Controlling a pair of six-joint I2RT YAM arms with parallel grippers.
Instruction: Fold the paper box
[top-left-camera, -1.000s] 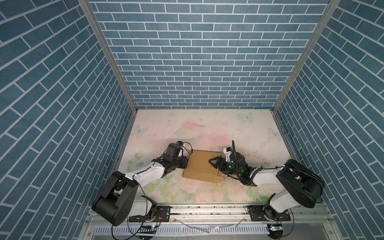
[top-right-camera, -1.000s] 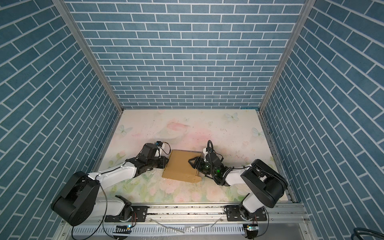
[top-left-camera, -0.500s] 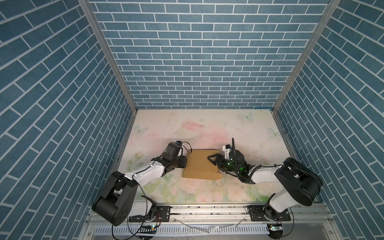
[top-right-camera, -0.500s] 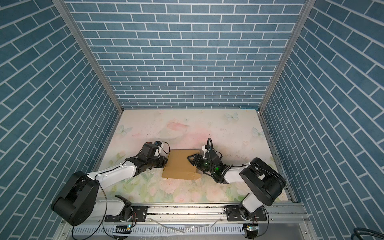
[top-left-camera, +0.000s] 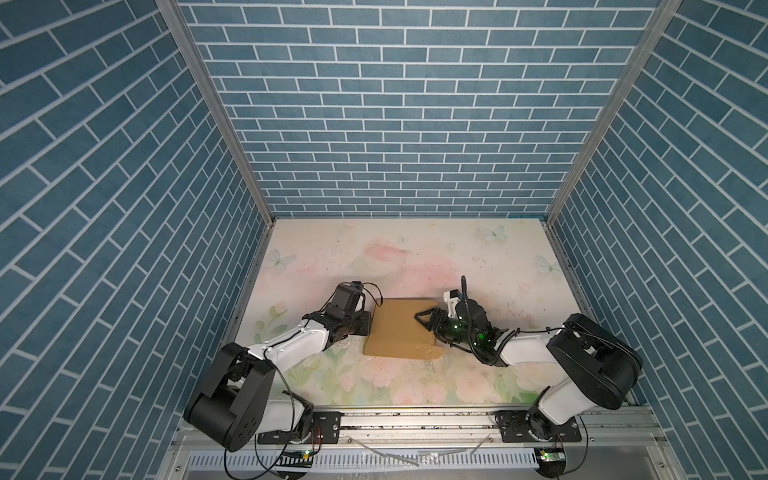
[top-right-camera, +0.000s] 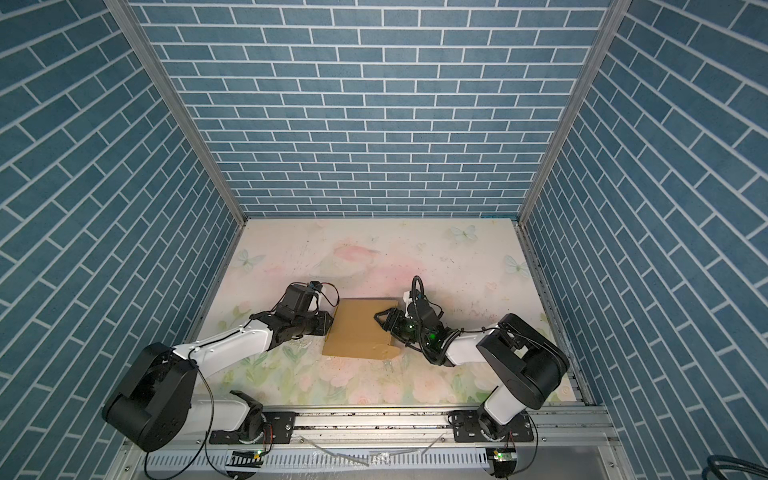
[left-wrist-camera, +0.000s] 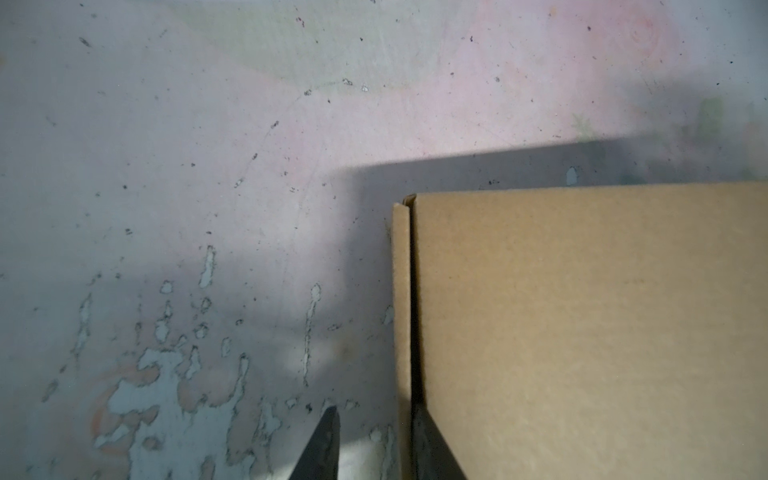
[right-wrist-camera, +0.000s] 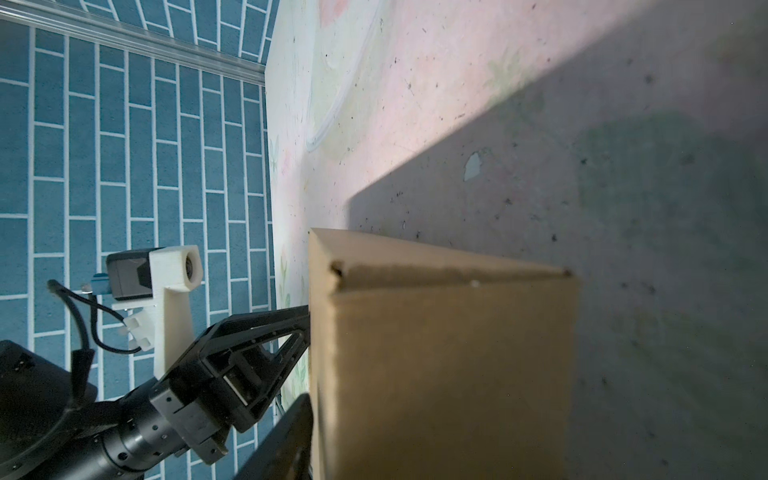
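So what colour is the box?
Plain brown, no print. The paper box shows best in the left wrist view.

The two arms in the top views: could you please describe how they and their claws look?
The left arm and the right arm match: white link shells between black joint housings, with looping black cables. Green lights glow near the right wrist. The left claw and the right claw are black, with open triangular fingers.
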